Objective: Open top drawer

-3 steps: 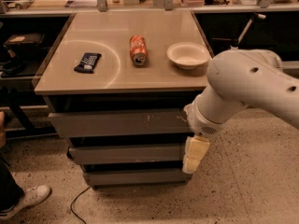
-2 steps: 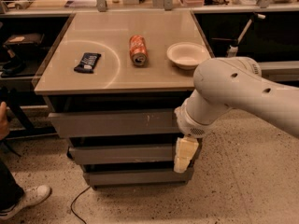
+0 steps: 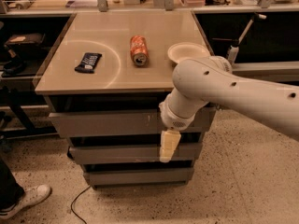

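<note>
The top drawer (image 3: 107, 122) is the wide grey flat front just under the tabletop, with pale scratches right of centre. It sits flush with the cabinet, closed. My white arm comes in from the right and crosses its right end. My gripper (image 3: 168, 146) hangs down from the wrist, its cream fingers pointing at the floor in front of the middle drawer front (image 3: 117, 153), just below the top drawer's lower edge. It holds nothing that I can see.
On the tabletop (image 3: 70, 80) lie a dark snack packet (image 3: 88, 62), an orange can on its side (image 3: 138, 50) and a pale bowl (image 3: 187, 52). A lowest drawer front (image 3: 135, 176) sits beneath. A person's shoe (image 3: 23, 202) and a cable (image 3: 77, 199) are at lower left.
My arm and gripper have moved left, from the cabinet's right edge to in front of the drawers' right part. The drawers have not moved.
</note>
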Available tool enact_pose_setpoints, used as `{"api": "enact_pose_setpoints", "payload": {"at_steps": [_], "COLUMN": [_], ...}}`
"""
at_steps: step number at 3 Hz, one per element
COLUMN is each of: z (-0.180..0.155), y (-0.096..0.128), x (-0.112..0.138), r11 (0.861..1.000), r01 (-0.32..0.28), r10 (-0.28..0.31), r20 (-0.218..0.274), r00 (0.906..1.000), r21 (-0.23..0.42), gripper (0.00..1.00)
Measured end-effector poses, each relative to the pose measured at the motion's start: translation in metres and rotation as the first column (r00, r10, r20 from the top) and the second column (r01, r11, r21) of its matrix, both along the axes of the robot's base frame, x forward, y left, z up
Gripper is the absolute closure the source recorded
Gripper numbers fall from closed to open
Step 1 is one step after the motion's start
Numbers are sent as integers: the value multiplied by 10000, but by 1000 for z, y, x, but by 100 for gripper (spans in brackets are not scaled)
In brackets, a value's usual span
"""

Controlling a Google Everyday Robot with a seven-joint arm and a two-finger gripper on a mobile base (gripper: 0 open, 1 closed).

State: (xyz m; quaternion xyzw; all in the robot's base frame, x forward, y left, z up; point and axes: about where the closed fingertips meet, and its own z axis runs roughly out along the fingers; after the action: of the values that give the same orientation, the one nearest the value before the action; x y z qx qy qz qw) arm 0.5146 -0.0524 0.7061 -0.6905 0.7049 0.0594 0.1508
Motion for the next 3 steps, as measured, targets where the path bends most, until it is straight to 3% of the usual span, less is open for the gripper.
{"api": "enact_pose_setpoints", "payload": {"at_steps": [1,2,3], "z": [-1,-4,-10], "y": [2,1,4], "x": [1,1,19], "r11": [10000,9991,9974], "r01": [-40,-35,311], "r10": [40,35,-331], "r20": [7,7,310], "r00": [10000,10000,9990], "r21": [2,413,648], "gripper": [0,0,0]}}
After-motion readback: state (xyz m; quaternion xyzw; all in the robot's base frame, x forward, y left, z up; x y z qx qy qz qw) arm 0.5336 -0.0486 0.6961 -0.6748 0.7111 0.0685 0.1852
